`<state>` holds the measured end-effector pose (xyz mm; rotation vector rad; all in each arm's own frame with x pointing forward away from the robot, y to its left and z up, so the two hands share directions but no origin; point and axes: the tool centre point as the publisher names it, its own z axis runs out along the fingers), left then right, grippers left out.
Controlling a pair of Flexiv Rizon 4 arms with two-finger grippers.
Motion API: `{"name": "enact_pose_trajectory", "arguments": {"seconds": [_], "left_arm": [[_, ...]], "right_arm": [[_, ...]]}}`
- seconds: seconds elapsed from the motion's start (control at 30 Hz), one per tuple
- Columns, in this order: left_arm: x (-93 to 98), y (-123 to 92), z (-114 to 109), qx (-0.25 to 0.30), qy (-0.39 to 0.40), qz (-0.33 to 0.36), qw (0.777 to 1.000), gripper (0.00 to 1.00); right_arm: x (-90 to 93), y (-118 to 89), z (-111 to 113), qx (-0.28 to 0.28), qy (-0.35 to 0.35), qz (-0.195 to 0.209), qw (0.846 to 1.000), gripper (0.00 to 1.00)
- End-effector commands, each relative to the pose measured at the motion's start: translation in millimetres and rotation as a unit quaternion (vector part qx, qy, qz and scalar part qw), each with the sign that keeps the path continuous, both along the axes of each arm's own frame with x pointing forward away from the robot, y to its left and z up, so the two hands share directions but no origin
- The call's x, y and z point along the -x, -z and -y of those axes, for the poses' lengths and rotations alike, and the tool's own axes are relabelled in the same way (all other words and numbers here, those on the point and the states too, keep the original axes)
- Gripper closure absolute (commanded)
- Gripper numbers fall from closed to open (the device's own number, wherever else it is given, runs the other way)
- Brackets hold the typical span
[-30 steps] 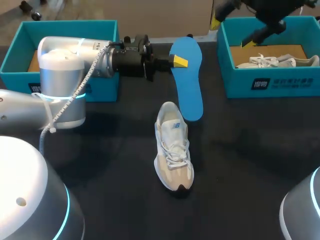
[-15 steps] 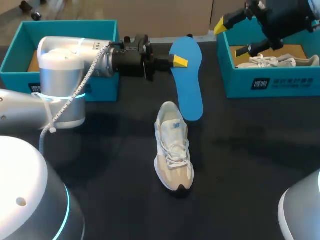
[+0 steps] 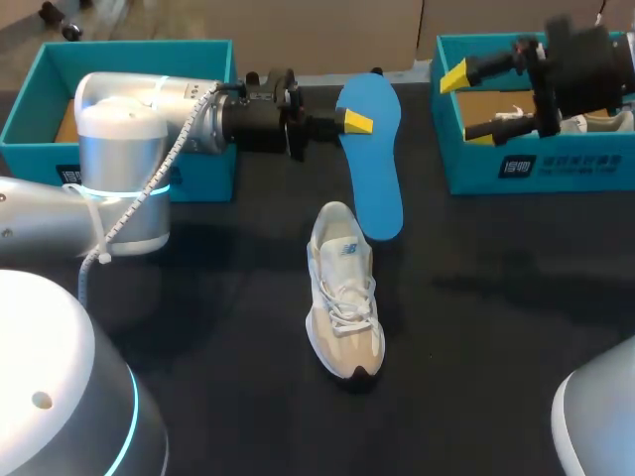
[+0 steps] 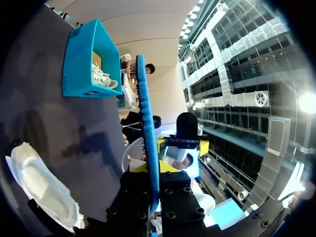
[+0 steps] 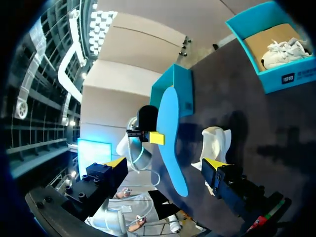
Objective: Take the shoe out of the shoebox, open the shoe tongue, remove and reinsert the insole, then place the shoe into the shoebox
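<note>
Pinching the blue insole (image 3: 375, 169), the left gripper (image 3: 347, 121) holds it near the counter's far edge. The right gripper (image 3: 464, 104) hangs wide open, empty, at the far-right shoebox (image 3: 556, 164).

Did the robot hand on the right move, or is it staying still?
Yes. The right gripper, fingers open, has shifted from the back corner of the right shoebox toward its front wall.

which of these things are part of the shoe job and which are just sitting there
In the job: blue insole, shut in the left gripper; shoe on the table; left shoebox, probably its own.
Lying about: right shoebox; the second shoe inside it.
</note>
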<state>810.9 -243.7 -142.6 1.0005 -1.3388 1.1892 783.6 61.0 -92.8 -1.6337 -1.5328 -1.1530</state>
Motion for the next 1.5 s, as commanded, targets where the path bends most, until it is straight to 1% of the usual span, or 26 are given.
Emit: {"name": "enact_pose_trajectory", "arguments": {"seconds": [0.03,0.17,0.23,0.3,0.83,0.9,0.97,1.07,1.13,1.23,1.3,1.4,1.47,1.5], "left_arm": [[0.5,0,1,0.001,-0.001,0.000,1.000,1.00],[0.5,0,1,0.001,-0.001,0.000,1.000,1.00],[0.5,0,1,0.001,-0.001,0.000,1.000,1.00],[0.5,0,1,0.001,-0.001,0.000,1.000,1.00],[0.5,0,1,0.001,-0.001,0.000,1.000,1.00],[-0.8,-2,-2,0.011,0.014,0.075,0.997,1.00],[-1.2,-1,-4,0.008,0.036,0.189,0.981,1.00],[-2.5,-3,-5,0.029,0.031,0.264,0.964,1.00],[-3.1,-3,-7,0.032,0.039,0.331,0.942,1.00],[-4.4,-4,-9,0.053,0.021,0.419,0.906,1.00],[-7.0,-3,-11,0.066,0.014,0.482,0.874,1.00],[-10.1,-1,-15,0.081,0.002,0.584,0.808,1.00],[-13.0,-1,-16,0.083,-0.003,0.633,0.769,1.00],[-14.5,-2,-16,0.085,-0.006,0.649,0.756,1.00]], "right_arm": [[-0.3,10,-1,-0.047,0.000,0.002,0.999,0.00],[-0.4,13,-1,-0.058,-0.003,0.001,0.998,0.00],[0.2,15,-2,-0.078,-0.012,0.006,0.997,0.00],[1.2,18,-6,-0.090,-0.023,0.003,0.996,0.00],[1.2,18,-6,-0.090,-0.023,0.003,0.996,0.00],[1.2,18,-6,-0.090,-0.023,0.003,0.996,0.00],[1.2,18,-6,-0.090,-0.023,0.003,0.996,0.00],[1.2,18,-6,-0.090,-0.023,0.003,0.996,0.00],[1.2,18,-6,-0.090,-0.023,0.003,0.996,0.00],[1.2,18,-6,-0.090,-0.023,0.003,0.996,0.00],[1.2,18,-6,-0.090,-0.023,0.003,0.996,0.00],[1.2,18,-6,-0.090,-0.023,0.003,0.996,0.00],[1.2,18,-6,-0.090,-0.023,0.003,0.996,0.00],[1.2,18,-6,-0.090,-0.023,0.003,0.996,0.00]]}}
